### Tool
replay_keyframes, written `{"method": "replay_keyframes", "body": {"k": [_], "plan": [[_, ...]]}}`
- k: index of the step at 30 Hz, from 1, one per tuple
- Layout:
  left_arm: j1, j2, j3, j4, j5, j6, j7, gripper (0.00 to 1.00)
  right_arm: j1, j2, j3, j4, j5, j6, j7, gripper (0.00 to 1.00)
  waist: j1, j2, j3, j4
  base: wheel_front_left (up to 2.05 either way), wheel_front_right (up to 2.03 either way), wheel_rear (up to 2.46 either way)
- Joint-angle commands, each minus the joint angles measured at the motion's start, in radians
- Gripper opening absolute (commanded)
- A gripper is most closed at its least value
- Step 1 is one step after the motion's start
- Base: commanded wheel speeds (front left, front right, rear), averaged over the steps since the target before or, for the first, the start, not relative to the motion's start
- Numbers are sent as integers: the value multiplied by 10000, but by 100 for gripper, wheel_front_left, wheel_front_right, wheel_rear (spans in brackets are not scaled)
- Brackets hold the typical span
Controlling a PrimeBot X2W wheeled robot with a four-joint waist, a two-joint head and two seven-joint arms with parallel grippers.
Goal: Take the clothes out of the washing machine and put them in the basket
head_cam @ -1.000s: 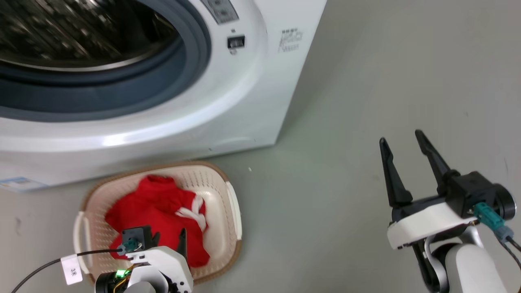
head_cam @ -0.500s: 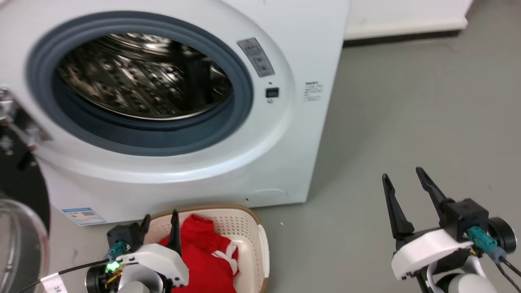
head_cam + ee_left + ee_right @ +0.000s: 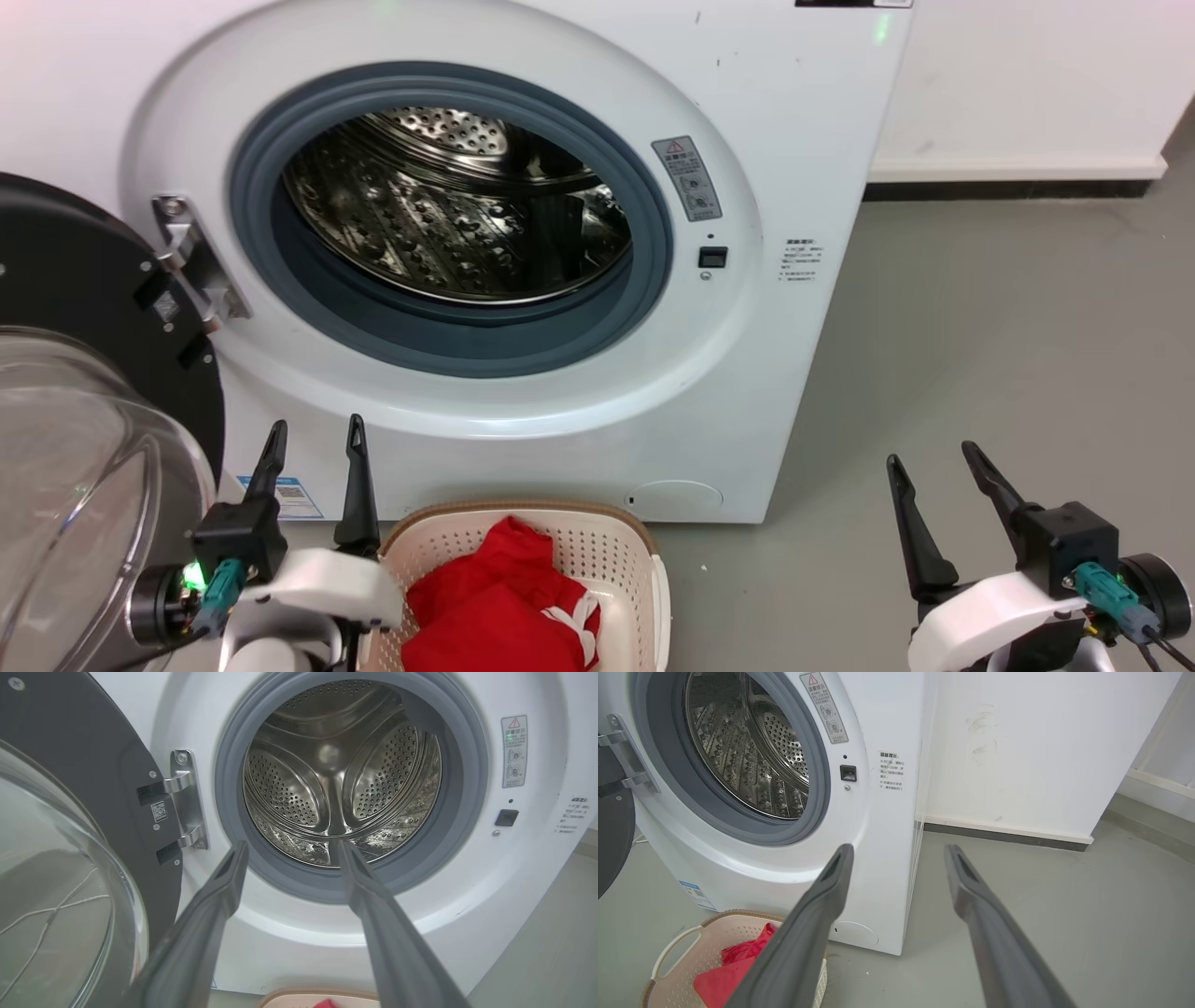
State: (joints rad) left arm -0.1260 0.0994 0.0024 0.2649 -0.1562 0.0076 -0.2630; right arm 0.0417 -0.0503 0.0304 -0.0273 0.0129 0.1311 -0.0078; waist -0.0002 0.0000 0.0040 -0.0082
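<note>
Red fabric w/ white trim, the clothes (image 3: 504,611), is seen heaped inside the basket (image 3: 611,551), bunched from the far wall toward its near side. White strips are seen at the heap's right edge. The basket's far wall, cream and perforated under a brown rim, is left partly uncovered.

The basket is set on the grey floor (image 3: 1008,355) at the foot of the washing machine (image 3: 794,121), below the porthole and left of the machine's front right corner. Whether it touches the front panel can't be told.

The porthole is ringed by a grey seal, and the perforated steel drum (image 3: 448,224) w/ its ribs is seen through it. The door (image 3: 75,280) is swung fully open to the left on a metal hinge (image 3: 191,261), its dark frame and clear glass bubble turned toward the head cam.

The left gripper (image 3: 316,425) is held just beside the basket's left edge, fingers spread and released, pointing up at the machine front. In the left wrist view the fingers are aimed at the porthole's lower rim. The right gripper (image 3: 932,455) is held well apart to the right, over bare floor past the machine's right side, fingers likewise spread and released.

A white wall (image 3: 1018,84) w/ a pale skirting is seen behind, at the floor's far edge.
</note>
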Motion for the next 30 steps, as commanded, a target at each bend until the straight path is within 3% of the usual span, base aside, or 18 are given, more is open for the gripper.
{"method": "replay_keyframes", "body": {"k": [1, 14, 30], "plan": [[308, 129, -56, -337, 146, 33, -24, 100, 149, 1, -13, -41, -80, -7, 23, 100, 2, 0, -148, 123, 0, 0, 0], [1694, 529, -269, -2350, 307, 88, 1287, 100, 611, 2, -548, -580, -405, -7, 85, 100, 2, 0, -584, -92, 0, 0, 0], [2220, 603, -386, -2621, 147, 240, 1848, 100, 928, 1, -459, -933, -228, -7, 265, 100, 2, 0, -749, -268, 0, 0, 0]]}}
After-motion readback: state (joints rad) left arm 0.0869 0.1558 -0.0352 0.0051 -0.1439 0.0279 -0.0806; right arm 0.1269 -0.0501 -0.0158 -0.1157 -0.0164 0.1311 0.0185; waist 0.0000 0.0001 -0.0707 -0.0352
